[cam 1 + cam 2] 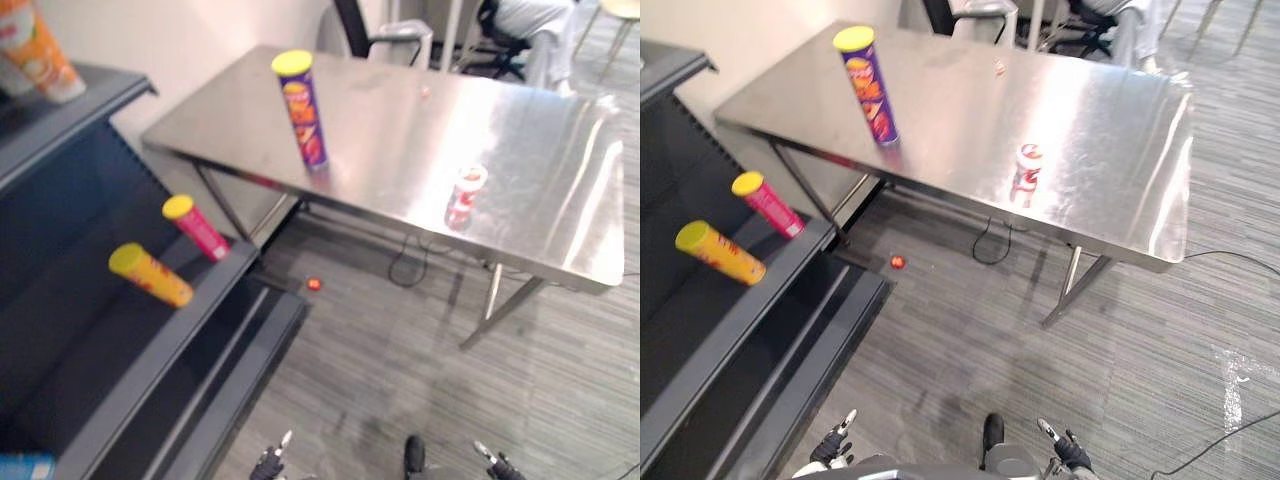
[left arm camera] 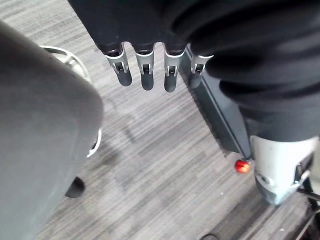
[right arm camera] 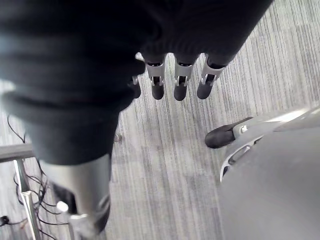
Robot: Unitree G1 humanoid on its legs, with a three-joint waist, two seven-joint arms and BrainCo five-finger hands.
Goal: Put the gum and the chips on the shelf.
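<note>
Left hand (image 2: 145,75) and right hand (image 3: 180,82): fingers released, empty. Tall purple yellow-lidded chips can (image 1: 305,110) and small red-white gum tub (image 1: 465,195) stand well beyond them on steel surface (image 1: 400,120); you should step closer before reaching.

chips can (image 1: 303,110): purple, yellow lid, upright on table (image 1: 400,120) | gum tub (image 1: 465,195): red-white, upright, same table

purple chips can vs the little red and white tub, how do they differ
The purple chips can is tall and slim; the tub is short and squat. The can is purple with a yellow lid; the tub is red and white. The can stands nearer the shelf. Both stand upright on the table.
</note>
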